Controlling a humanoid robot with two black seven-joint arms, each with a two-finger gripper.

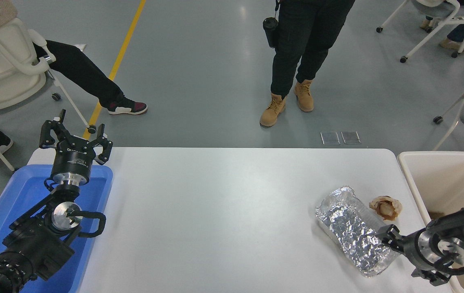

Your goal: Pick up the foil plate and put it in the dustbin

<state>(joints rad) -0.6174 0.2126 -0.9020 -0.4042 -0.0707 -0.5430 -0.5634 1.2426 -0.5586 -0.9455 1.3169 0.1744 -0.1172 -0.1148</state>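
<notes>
two black arms are showing over the white counter (224, 211). the left gripper (75, 136) is sitting parked above the blue tray (20, 191) at the lower left, its fingers spread and gripping nothing. the right gripper (390, 240) is reaching in from the lower right, over the near end of the foil plate (354, 236); whether its fingers are spread or clenched i cannot tell. the foil plate is lying on the counter near the right edge, just beside a brown paper wad (386, 206). the dustbin (443, 179) is standing off the counter's right end.
</notes>
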